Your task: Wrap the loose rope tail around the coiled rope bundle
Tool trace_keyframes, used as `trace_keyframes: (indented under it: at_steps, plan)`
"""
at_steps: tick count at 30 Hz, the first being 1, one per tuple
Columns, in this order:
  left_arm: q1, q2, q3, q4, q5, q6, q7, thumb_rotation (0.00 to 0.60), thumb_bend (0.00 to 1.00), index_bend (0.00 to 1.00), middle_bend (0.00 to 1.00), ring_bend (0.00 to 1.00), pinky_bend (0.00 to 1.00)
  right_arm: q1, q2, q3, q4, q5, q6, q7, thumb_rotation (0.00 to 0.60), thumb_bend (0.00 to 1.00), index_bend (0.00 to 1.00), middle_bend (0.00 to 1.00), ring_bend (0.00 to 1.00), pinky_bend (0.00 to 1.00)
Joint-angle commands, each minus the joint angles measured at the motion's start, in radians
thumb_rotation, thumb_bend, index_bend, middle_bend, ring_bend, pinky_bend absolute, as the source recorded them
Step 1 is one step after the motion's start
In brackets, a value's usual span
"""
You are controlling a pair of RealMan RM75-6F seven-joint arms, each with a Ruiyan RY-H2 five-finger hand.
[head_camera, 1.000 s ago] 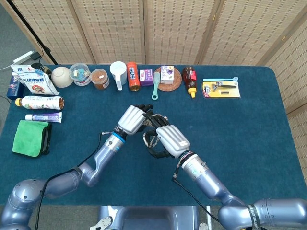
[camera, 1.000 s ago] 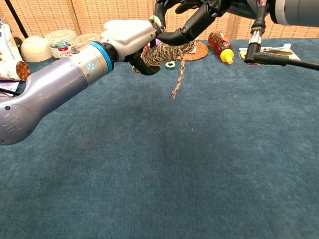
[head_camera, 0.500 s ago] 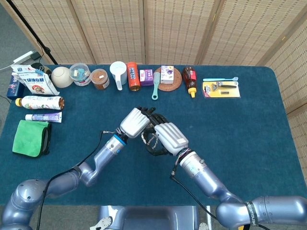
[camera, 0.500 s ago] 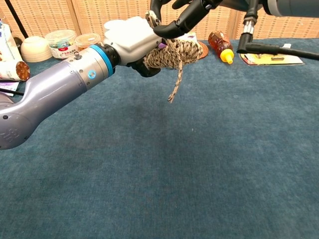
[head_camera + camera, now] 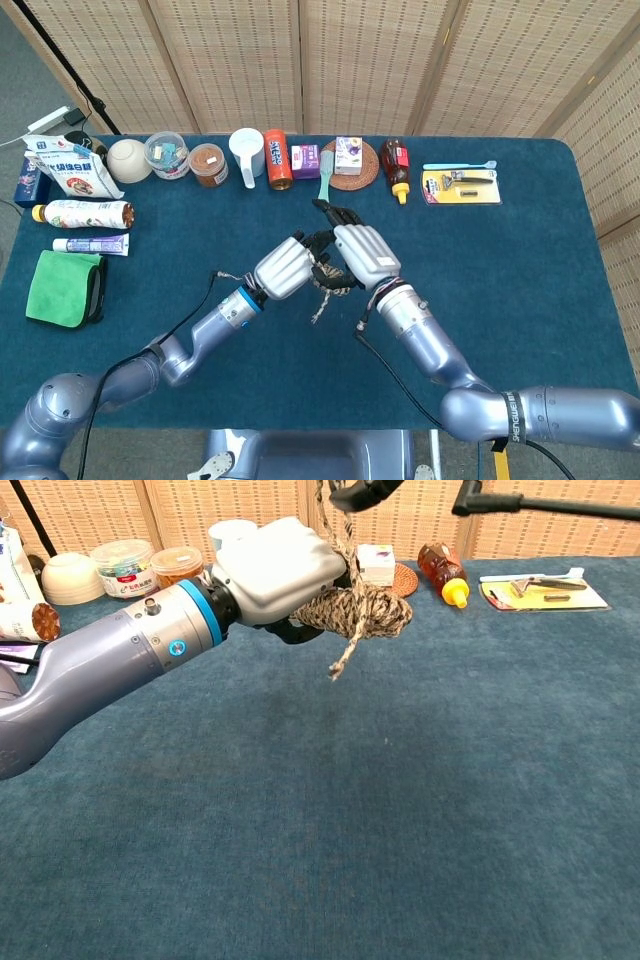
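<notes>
Left hand (image 5: 275,570) clamped on soft, limp tan-speckled coiled rope bundle (image 5: 365,610) — frayed loose tail (image 5: 345,660) dangling; right hand (image 5: 365,255) grip unclear — best pinched near tail's end.

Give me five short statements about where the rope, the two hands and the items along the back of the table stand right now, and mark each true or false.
1. The left hand grips the coiled rope bundle above the table. True.
2. A loose rope tail hangs below the bundle. True.
3. The bundle lies flat on the table. False: it is held in the air.
4. The green cloth lies at the table's right end. False: it is at the left end in the head view.
5. The right hand rests by the razor pack. False: it is at the bundle, mid-table.
</notes>
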Motion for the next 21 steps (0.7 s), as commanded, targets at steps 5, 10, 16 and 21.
trace_keyframes:
  at_steps: [5,10,16,21]
  plan:
    - [0.008,0.015,0.028,0.017,0.032,0.014,-0.045,0.600,0.37,0.51,0.35,0.44,0.58,0.045,-0.002,0.023,0.115,0.102,-0.022,-0.002,0.600,0.57,0.65,0.00,0.00,0.00]
    - [0.014,0.026,0.043,0.024,0.051,0.030,-0.084,0.600,0.37,0.51,0.35,0.44,0.58,0.061,-0.013,0.023,0.188,0.162,-0.044,0.004,0.600,0.57,0.65,0.00,0.00,0.00]
    - [0.022,0.047,0.051,0.019,0.070,0.059,-0.138,0.600,0.37,0.51,0.35,0.44,0.58,0.077,-0.044,-0.001,0.307,0.247,-0.095,0.006,0.600,0.57,0.64,0.00,0.00,0.00]
    - [0.025,0.064,0.051,-0.002,0.079,0.076,-0.166,0.600,0.37,0.51,0.35,0.44,0.58,0.087,-0.073,-0.020,0.384,0.285,-0.123,0.001,0.600,0.58,0.64,0.00,0.00,0.00]
